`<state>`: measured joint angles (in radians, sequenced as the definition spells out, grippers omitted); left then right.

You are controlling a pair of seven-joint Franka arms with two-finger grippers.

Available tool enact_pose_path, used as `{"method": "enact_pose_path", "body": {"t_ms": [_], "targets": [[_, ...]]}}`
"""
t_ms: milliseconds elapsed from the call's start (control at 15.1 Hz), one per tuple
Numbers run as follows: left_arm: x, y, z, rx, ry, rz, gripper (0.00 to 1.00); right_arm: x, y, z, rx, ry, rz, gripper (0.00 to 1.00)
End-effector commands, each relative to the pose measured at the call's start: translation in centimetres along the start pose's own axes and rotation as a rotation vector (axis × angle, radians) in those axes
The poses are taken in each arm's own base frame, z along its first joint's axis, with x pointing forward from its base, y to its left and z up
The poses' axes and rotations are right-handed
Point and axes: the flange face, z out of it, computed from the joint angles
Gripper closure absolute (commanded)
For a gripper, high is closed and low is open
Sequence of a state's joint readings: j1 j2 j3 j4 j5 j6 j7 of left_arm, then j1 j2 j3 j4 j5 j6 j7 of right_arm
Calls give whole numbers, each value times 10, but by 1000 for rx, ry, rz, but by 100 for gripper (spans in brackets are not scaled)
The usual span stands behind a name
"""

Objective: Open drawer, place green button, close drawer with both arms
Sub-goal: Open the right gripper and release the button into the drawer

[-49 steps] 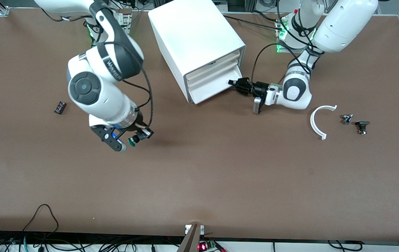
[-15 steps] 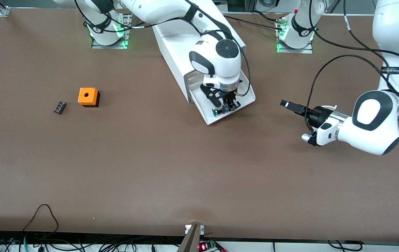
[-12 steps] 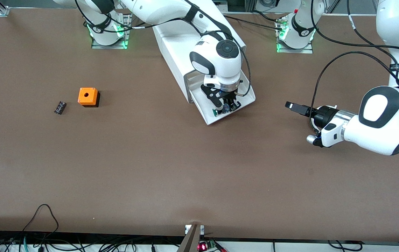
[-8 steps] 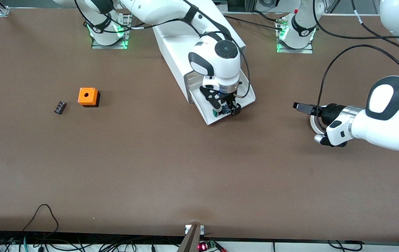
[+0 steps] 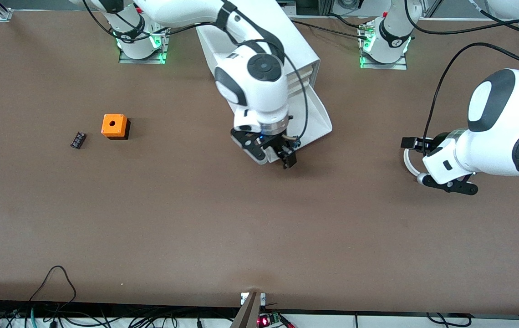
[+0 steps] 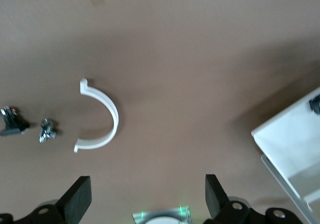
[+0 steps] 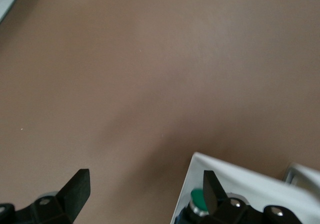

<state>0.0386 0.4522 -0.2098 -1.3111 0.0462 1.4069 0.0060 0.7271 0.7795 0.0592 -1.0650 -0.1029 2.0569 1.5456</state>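
Button [image 7: 199,200] lies in the pulled-out drawer [image 5: 316,119]. Right gripper [image 5: 272,154], spread wide and empty, hovers over its front edge; left gripper [image 5: 416,144], also wide, is well apart.

- Brown matte surface [image 5: 259,237], bare across the whole stretch nearest the front camera.
- White boxy cabinet [image 5: 259,27] standing on it midway between the two arm bases, bottom drawer [image 5: 316,120] pulled out.
- Orange cube with a round hole [image 5: 114,125] toward the right arm's end.
- Small all-black part [image 5: 78,139] just beside the cube, closer still to that end of the surface.
- White half-ring [image 6: 102,116] lying flat toward the left arm's end, largely covered by the left arm in the front view.
- Small metal piece [image 6: 46,130] and small black piece [image 6: 12,124] near the half-ring's open side, close together, apart from it.
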Motion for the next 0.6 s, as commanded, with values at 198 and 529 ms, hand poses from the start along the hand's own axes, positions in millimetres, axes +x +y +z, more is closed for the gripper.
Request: {"method": "enact_pose_path", "body": {"t_ms": [198, 529], "targets": [[19, 3, 5, -3, 86, -206, 0, 118, 34, 0, -91, -103, -400, 0], [33, 61, 38, -38, 132, -362, 0, 262, 129, -7, -111, -207, -640, 0]]}}
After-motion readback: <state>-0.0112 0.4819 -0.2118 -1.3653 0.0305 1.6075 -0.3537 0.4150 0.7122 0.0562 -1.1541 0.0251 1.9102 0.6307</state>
